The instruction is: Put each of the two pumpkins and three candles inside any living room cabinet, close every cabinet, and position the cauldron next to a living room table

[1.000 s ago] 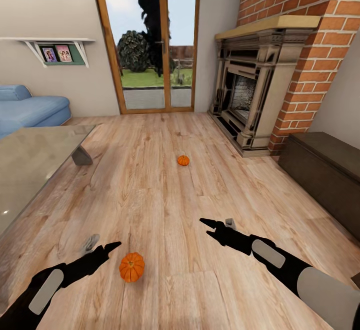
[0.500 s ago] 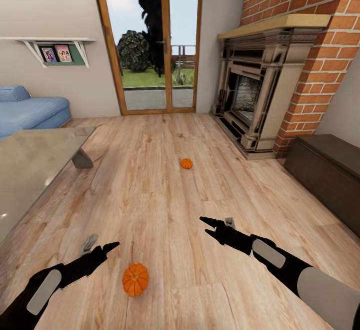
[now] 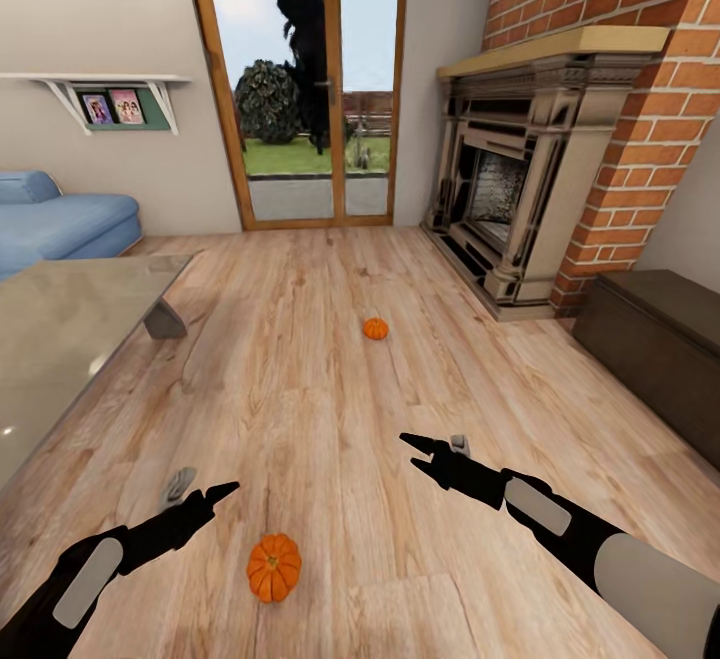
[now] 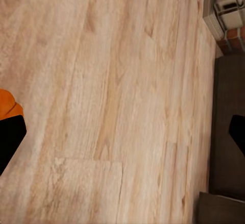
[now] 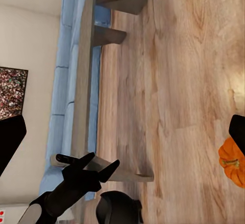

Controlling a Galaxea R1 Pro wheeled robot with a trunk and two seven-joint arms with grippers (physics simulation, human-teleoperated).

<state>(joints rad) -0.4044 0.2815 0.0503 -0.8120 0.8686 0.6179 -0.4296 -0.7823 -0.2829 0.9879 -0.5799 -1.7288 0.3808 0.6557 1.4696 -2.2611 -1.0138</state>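
Note:
Two orange pumpkins lie on the wood floor. The near pumpkin (image 3: 273, 567) lies just right of and below my left gripper (image 3: 203, 488), which is open and holds nothing. A sliver of that pumpkin (image 4: 7, 106) shows beside one black fingertip (image 4: 10, 141); it appears again as the pumpkin (image 5: 233, 163) in the right wrist view. The far pumpkin (image 3: 375, 328) sits mid-floor toward the fireplace. My right gripper (image 3: 432, 444) hovers open and empty over bare boards. The dark-brown cabinet (image 3: 650, 339) stands shut along the right wall. Candles are out of view.
A glass-topped table (image 3: 60, 329) fills the left, with a blue sofa (image 3: 65, 219) behind it. A fireplace (image 3: 510, 189) and brick wall stand at the right, a glazed door (image 3: 300, 89) ahead. A dark rounded shape (image 5: 120, 208) sits near the table; I cannot tell whether it is the cauldron.
The whole view has slid: the camera moved forward, so the near pumpkin sits lower in the picture and closer to me. Both arms hold the same pose.

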